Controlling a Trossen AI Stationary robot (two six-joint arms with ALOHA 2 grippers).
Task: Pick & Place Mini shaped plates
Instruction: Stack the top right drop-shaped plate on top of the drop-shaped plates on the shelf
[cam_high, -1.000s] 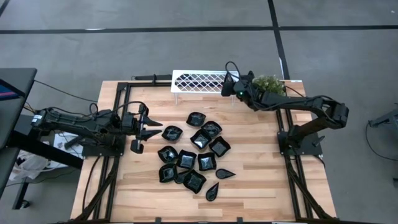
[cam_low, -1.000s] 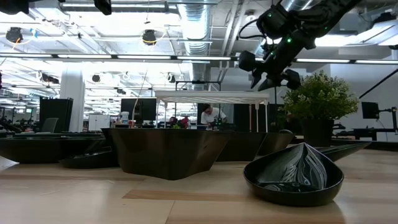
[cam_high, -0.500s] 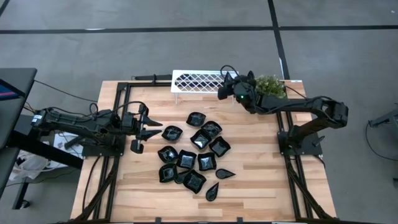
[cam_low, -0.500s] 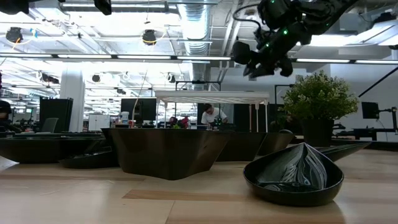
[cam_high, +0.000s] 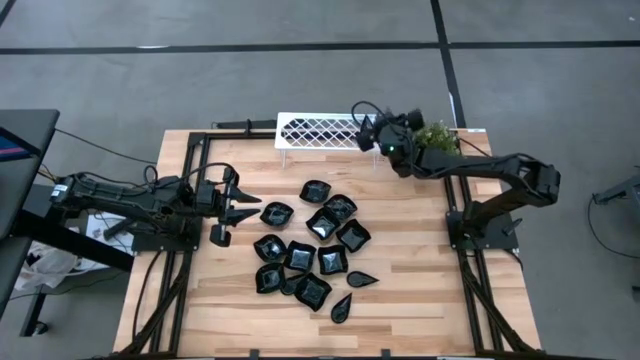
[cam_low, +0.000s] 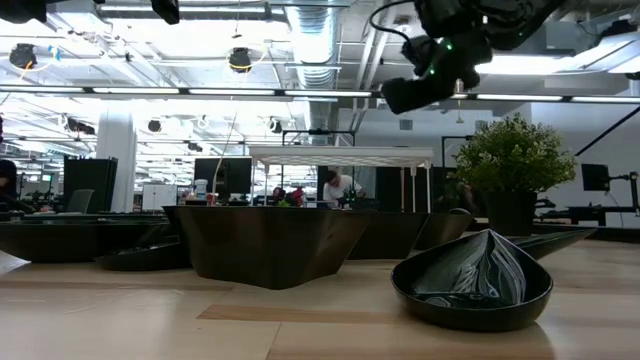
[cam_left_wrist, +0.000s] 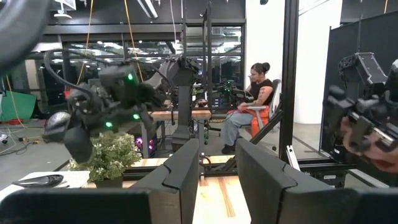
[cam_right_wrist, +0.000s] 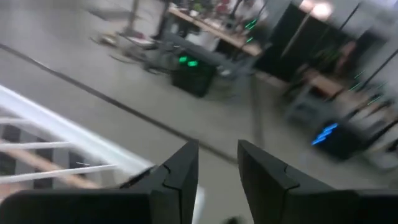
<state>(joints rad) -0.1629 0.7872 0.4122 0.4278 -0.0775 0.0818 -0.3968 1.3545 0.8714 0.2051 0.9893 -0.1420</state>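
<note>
While the right gripper (cam_high: 366, 131) hangs above the right end of the white lattice tray (cam_high: 318, 131) at the upper centre of the high view, beside the small green plant (cam_high: 434, 135), we see its fingers (cam_right_wrist: 177, 177) standing slightly apart with nothing between them. Most of the mini shaped plates (cam_high: 312, 253) lie clustered on the wooden table (cam_high: 420, 290) at the centre of the frame, well apart from that gripper; one teardrop plate (cam_low: 472, 280) sits nearest the low camera.

The left gripper (cam_high: 236, 200) waits at the left of the frame, just beside the leftmost plate (cam_high: 276, 213), its fingers (cam_left_wrist: 183, 174) a little apart and empty.

We judge the step in hand to be the right gripper's rise away from the tray after setting a plate on it. To do the next pick well, we recommend choosing a plate at the cluster's edge, descending vertically, and pinching one raised rim so neighbouring plates stay undisturbed.
</note>
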